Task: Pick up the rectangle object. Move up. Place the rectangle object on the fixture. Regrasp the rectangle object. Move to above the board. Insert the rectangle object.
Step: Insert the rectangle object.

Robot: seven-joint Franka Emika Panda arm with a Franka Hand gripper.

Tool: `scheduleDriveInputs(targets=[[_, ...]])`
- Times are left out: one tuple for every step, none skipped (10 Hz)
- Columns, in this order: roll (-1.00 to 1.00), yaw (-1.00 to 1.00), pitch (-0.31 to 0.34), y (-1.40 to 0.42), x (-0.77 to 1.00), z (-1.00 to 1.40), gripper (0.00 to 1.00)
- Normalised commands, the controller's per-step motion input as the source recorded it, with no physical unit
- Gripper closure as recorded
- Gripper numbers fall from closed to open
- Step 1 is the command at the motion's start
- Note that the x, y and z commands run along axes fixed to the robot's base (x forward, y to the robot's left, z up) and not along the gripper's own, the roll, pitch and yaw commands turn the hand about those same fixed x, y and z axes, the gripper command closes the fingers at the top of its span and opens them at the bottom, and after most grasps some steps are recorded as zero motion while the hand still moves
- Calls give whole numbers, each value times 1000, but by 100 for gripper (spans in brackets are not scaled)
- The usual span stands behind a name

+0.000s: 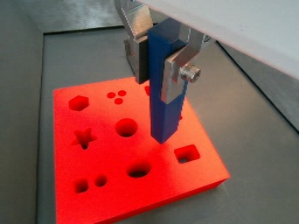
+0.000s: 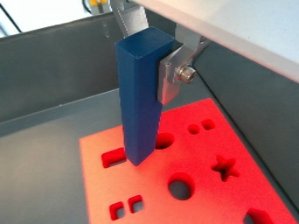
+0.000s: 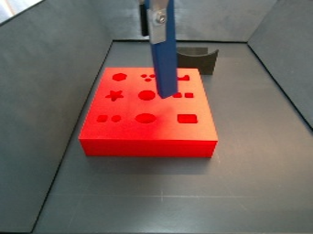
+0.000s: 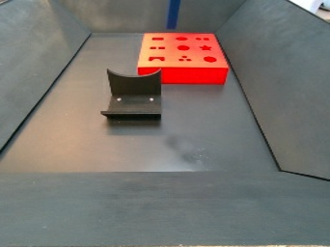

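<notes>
- Both wrist views show the gripper (image 1: 162, 54) clamping the rectangle object (image 1: 165, 92) upright above the board (image 1: 176, 179).
- Side view: the fixture (image 4: 130, 95) stands at the board's seven o'clock, close by.

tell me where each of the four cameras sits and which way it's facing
Wrist view: rides by the gripper, looking down on the board; silver fingers clamp the upright rectangle object.
Wrist view: opposite side of the gripper, looking down the rectangle object to the board.
Side view: raised beyond the board, the fixture behind.
Side view: raised, the fixture nearest, the board beyond.
All four show block and board.
</notes>
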Motion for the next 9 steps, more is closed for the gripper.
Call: scheduleDriveInputs(targets=[[0,-260,307,0,514,0,100],[0,-503,244,0,297,0,100],[0,-534,219,0,294,0,100],[0,-254,246,0,620,0,100],[37,-17,221,-80,446,9,100],[46,0,10,-43,0,0,100],[0,-123,0,0,-9,0,100],[1,-717,36,0,220,0,100],[0,-603,120,60,294,189,100]])
